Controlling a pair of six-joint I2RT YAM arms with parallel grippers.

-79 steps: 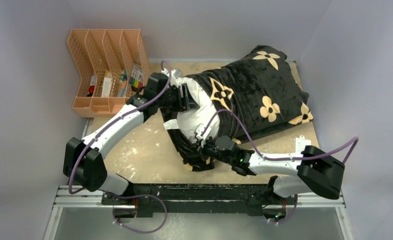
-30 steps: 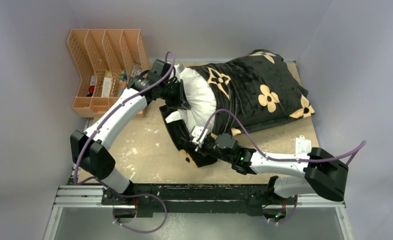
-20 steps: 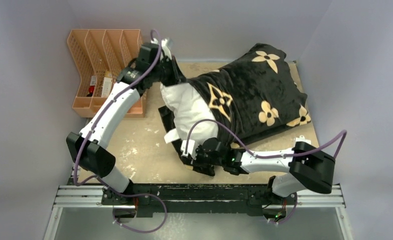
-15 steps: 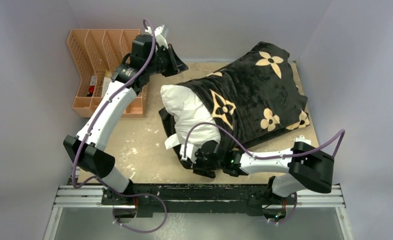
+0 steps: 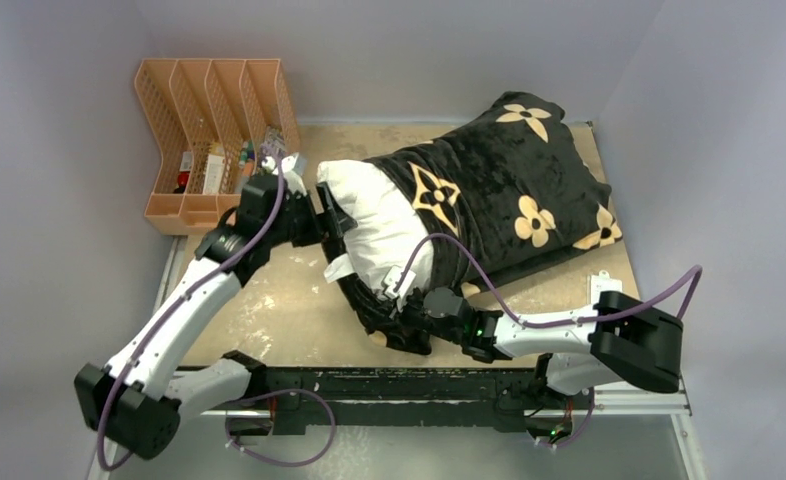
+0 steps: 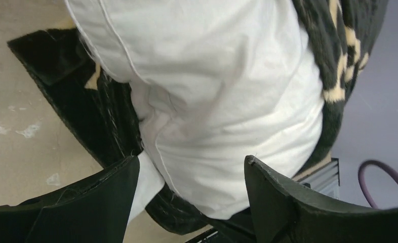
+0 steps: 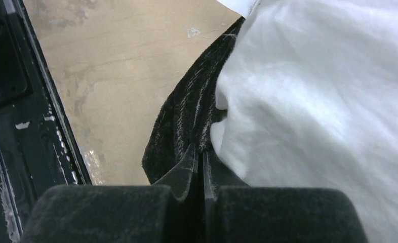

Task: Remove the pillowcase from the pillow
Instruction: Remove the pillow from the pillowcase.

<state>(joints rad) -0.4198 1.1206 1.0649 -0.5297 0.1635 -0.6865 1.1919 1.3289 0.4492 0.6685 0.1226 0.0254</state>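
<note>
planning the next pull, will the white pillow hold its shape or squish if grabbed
Likely squishes: the pillow looks puffy and wrinkled. Probably floppy, since its bare end bulges and sags from the pillowcase. It may cling to that plush fabric rather than slide.

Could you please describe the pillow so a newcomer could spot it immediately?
On the tan table, a large black flower-printed pillowcase lies far right. The pillow bulges from its left opening: plain white and puffy, unlike the dark patterned cover.

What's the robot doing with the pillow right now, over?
Left gripper open, at the bare end of the pillow. Right gripper shut on the pillowcase edge. Pillow partly out, rest inside. Nothing blocking, over.
</note>
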